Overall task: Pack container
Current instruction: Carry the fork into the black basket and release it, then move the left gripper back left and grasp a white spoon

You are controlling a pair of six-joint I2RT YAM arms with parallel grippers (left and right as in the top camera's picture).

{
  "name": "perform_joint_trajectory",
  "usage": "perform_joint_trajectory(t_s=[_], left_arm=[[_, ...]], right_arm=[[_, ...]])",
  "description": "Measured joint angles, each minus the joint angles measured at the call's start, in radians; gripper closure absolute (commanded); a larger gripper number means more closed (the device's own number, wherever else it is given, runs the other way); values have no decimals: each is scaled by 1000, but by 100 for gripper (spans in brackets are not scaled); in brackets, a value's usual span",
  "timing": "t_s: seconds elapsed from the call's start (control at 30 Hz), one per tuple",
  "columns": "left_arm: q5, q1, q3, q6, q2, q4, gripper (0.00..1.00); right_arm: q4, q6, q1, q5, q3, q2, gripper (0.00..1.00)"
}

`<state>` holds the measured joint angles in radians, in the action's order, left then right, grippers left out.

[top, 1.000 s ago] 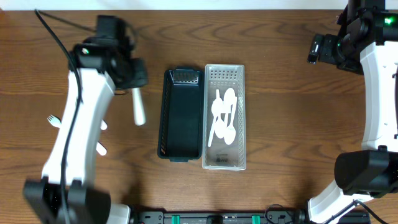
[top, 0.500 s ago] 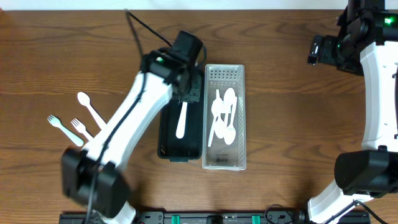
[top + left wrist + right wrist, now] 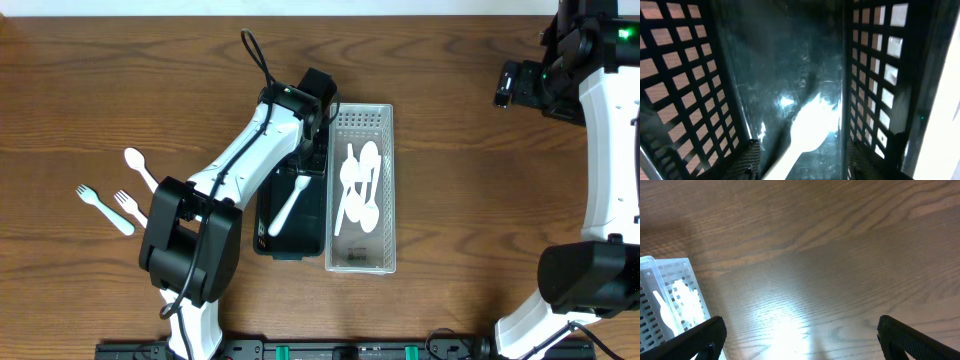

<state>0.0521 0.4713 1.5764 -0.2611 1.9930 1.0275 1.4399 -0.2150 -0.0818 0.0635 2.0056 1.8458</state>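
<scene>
The white plastic utensil (image 3: 288, 203) seems light and slippery, best held at its handle; the right end effector stands apart

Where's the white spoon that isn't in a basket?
In the overhead view, the white plastic spoon lies on the wooden table's left side, beside the two white plastic forks, left of the black plastic basket.
</scene>
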Motion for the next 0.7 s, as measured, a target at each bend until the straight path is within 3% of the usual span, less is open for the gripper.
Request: perform_joint_trajectory(t_s=[0.23, 0.43, 0.57, 0.7], left_arm=[[-65, -6, 5, 29, -28, 14, 40], [-175, -63, 74, 57, -230, 22, 14], [-225, -215, 114, 52, -415, 23, 9], [-252, -467, 128, 21, -489, 32, 7]], right_arm=[[0, 7, 0, 1, 0, 0, 1], [-4, 23, 0, 5, 0, 0, 1], [-12, 37, 0, 5, 0, 0, 1], [-12, 42, 0, 5, 0, 0, 1]])
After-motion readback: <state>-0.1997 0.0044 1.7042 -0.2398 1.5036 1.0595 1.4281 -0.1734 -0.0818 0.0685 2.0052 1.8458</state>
